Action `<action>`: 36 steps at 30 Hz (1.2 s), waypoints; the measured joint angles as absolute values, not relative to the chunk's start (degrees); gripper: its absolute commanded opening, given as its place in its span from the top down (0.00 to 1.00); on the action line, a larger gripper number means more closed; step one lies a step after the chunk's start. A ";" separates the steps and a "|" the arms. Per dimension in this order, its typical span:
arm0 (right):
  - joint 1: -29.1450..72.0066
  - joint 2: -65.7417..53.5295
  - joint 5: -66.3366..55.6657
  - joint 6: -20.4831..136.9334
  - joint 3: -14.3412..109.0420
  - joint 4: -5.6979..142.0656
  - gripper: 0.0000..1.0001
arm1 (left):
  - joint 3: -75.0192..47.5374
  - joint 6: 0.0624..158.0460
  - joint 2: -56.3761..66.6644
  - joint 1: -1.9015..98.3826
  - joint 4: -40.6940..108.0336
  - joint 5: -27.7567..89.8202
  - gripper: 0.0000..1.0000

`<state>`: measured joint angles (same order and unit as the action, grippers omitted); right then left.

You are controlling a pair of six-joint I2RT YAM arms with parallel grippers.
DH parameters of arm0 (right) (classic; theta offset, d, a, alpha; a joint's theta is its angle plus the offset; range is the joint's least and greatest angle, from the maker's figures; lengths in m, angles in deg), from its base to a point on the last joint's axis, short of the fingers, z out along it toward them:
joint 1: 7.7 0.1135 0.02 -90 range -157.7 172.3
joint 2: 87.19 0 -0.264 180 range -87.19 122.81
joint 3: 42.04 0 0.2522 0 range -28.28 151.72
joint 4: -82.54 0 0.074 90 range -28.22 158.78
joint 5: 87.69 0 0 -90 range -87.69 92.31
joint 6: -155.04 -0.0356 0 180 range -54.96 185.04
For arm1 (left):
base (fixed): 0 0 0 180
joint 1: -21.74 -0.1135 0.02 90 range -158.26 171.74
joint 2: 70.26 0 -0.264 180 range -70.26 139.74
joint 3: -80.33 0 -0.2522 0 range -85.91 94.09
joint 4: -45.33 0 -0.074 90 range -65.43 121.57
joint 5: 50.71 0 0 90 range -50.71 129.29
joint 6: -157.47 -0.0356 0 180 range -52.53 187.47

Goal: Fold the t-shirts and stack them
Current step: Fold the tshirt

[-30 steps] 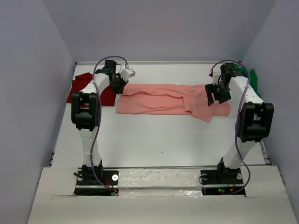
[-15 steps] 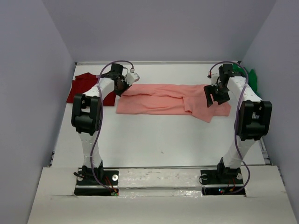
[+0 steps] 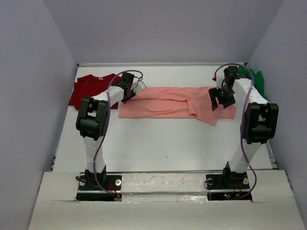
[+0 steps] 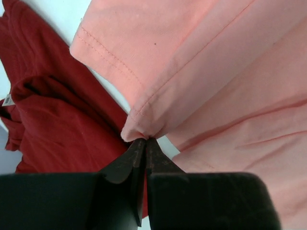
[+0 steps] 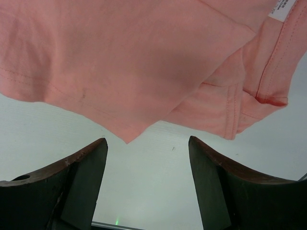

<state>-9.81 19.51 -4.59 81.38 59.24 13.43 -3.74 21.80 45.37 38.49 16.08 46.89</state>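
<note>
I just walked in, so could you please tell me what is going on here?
Two robot arms are working on the salmon-pink t-shirt, which lies partly folded across the table. The left tool is shut on a fold at its left edge; the right tool hangs open over its right end. The dark red t-shirt and the green t-shirt lie aside, left and right.

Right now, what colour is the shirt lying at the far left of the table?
Dark red. That t-shirt shows best in the left wrist view.

the salmon-pink t-shirt (image 4: 216,72) and dark red t-shirt (image 4: 53,110) are matt cloth; the table (image 5: 144,191) is smooth.
</note>
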 measured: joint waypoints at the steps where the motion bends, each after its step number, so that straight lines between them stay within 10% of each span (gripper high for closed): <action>1: -9.76 19.62 -4.59 81.38 59.24 13.40 0.26 | -4.37 21.56 45.37 38.73 16.65 48.31 0.88; 3: -9.63 19.92 -4.59 81.40 59.24 13.32 0.26 | -5.49 21.04 45.39 39.19 17.92 51.43 0.88; 6: -9.48 20.23 -4.57 81.44 59.24 13.23 0.26 | -6.47 20.19 46.03 39.54 20.60 56.05 0.54; 12: -9.48 20.25 -4.57 81.77 59.24 12.90 0.25 | -9.33 18.20 47.86 39.52 26.33 64.61 0.27; 18: -9.48 20.25 -4.57 81.77 59.24 12.36 0.26 | -9.68 17.32 47.32 39.59 29.26 67.83 0.19; 21: -9.48 20.29 -4.18 81.71 59.24 12.46 0.54 | -10.32 17.08 45.55 39.70 29.13 68.16 0.12; 22: -9.48 20.34 -4.07 81.55 59.26 12.49 0.55 | -10.43 17.02 44.87 39.70 29.09 68.16 0.12; 23: -9.48 20.51 -3.87 81.49 59.33 12.51 0.80 | -10.43 17.08 43.80 39.70 28.95 68.00 0.12; 25: -9.48 21.37 -3.17 81.27 59.85 12.49 1.00 | -10.43 17.45 40.48 39.70 28.91 67.02 0.15; 32: -9.48 29.74 -2.16 81.03 65.03 12.75 1.00 | -3.63 22.09 34.97 39.70 25.13 59.17 0.39; 36: -9.48 33.58 -1.05 80.63 67.00 12.64 1.00 | -2.80 24.14 34.95 39.70 23.45 56.13 0.36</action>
